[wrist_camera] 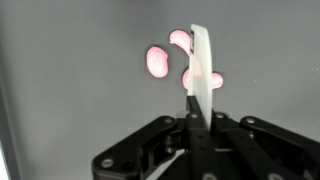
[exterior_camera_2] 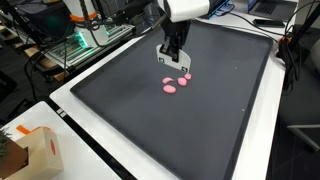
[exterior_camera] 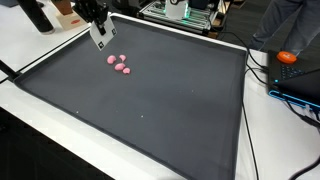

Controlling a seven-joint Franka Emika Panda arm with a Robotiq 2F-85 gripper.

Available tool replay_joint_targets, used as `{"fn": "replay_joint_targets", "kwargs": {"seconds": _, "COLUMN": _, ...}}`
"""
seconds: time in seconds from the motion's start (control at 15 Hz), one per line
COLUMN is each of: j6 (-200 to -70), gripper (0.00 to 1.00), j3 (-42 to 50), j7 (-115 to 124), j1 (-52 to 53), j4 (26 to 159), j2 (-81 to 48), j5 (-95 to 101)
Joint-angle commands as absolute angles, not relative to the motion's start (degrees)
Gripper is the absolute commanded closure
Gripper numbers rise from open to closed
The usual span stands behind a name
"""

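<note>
While the end effector (exterior_camera: 100, 40) hangs well above the far left part of the mat (exterior_camera: 150, 110), its jaws look closed on a thin white strip (wrist_camera: 203, 70), as far as the wrist view lets me judge; the strip stands on edge and reaches out beyond the jaws. A few pink beans (exterior_camera: 118, 64) lie on the mat just on the near side of the end effector, close together though not all touching; in the wrist view the strip crosses in front of part of the cluster, with one bean free to its left; I cannot tell whether the strip's tip touches any of them. The mat covers most of a white surface (exterior_camera: 35, 135).

As I judge the risks: the strip is thin and gripped at the middle of its upper edge only, so pressure against the mat could bend it or make it slip in the jaws; the beans are small and rounded, so a quick or skewed sweep could send them rolling apart; too hard a descent could dig the strip's edge into the mat and drag it.
</note>
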State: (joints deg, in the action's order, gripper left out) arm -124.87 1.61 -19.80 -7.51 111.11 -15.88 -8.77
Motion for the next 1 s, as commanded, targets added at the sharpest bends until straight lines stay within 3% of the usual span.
{"fn": "replay_joint_targets", "kwargs": {"seconds": 0.0, "j6": -126.98, "gripper": 0.99, "j3": 1.71, "j7": -18.81, "j1": -6.19, "j4": 115.05, "j2": -11.08, "j5": -5.17}}
{"fn": "replay_joint_targets", "kwargs": {"seconds": 0.93, "j6": -125.45, "gripper": 0.96, "j3": 1.49, "j7": -18.93, "j1": -4.92, "j4": 112.74, "j2": -10.12, "j5": -3.03}}
